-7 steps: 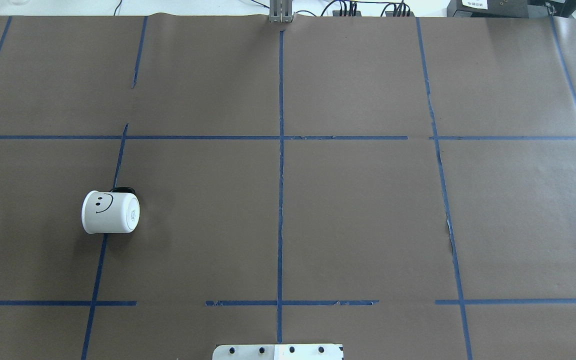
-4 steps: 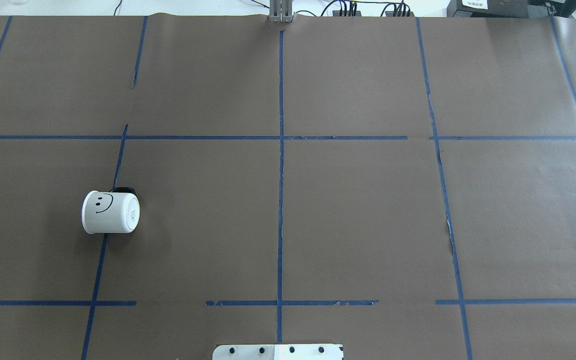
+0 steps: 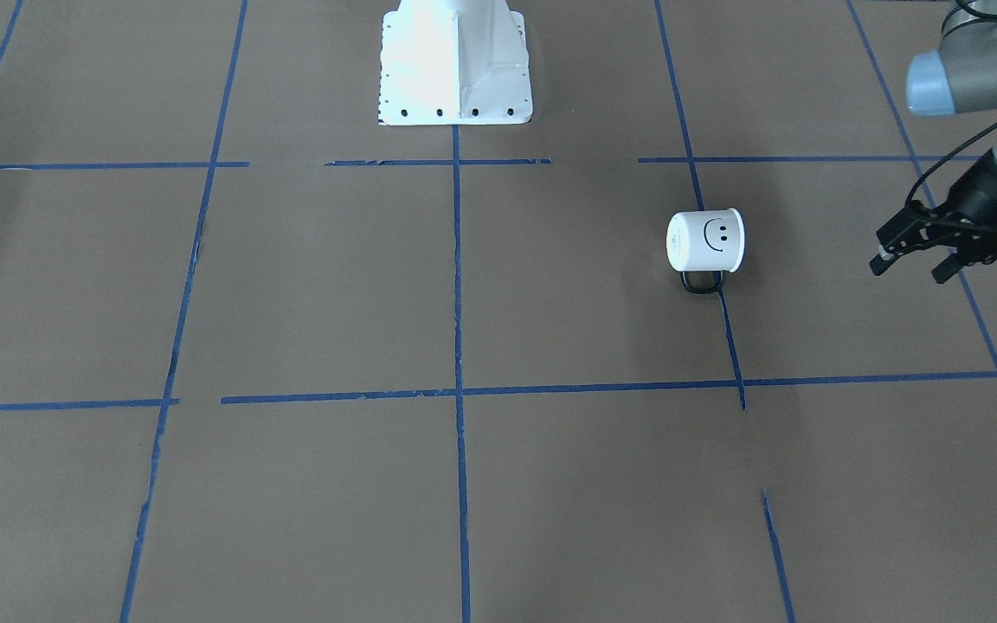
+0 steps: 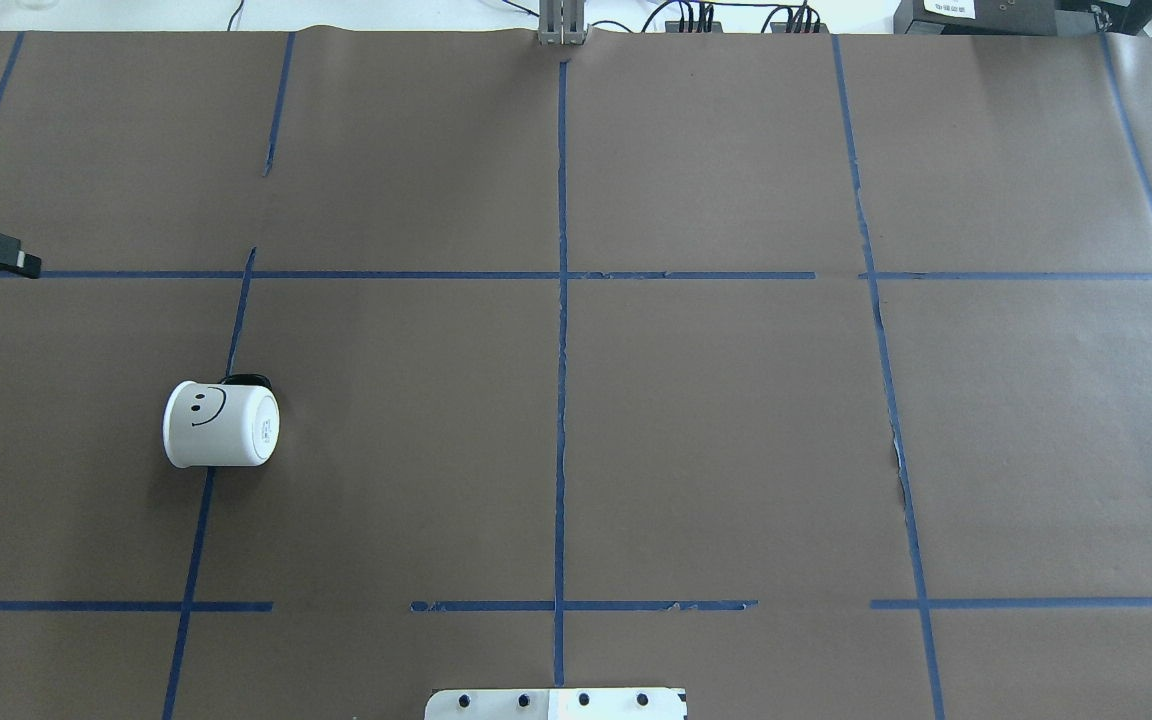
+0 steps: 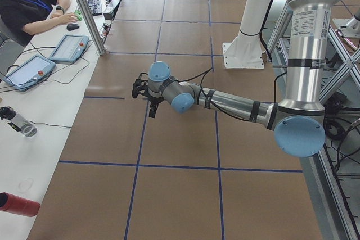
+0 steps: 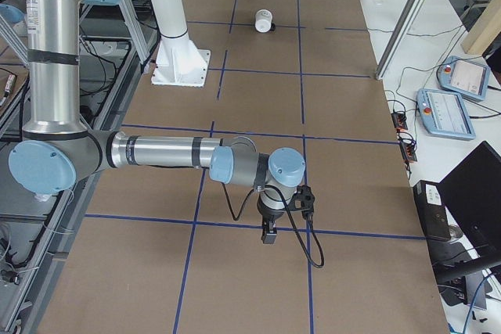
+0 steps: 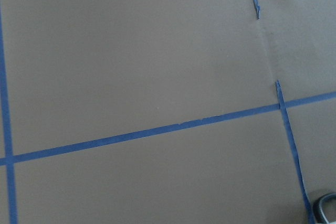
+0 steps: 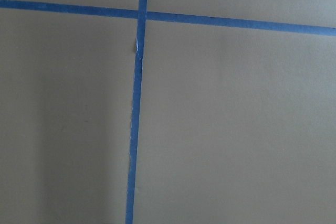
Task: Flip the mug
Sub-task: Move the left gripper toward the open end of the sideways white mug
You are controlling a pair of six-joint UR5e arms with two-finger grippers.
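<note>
Mug (image 4: 221,425): lies on its side on the tabletop (image 4: 736,420), in the robot's left half, across a blue tape line (image 4: 194,530). Shows its smiley face upward, points its flat bottom toward the tabletop's middle and its mouth toward the robot's left end. Turns its black loop handle (image 3: 703,282) away from the robot.

Left gripper (image 3: 907,268): hangs above the tabletop beyond the mug's mouth end, near it but clearly apart, touching nothing. Jaws spread, with nothing between them. Reaches only just into the overhead view, with one black finger (image 4: 1,258) at the left edge.

Right gripper (image 6: 268,234): hangs well above the tabletop toward the robot's right end, close to a tape line, well apart from the mug. Jaws spread, with nothing between them.

White base plate (image 3: 455,78): sits at the robot's edge of the tabletop, on the middle tape line.
</note>
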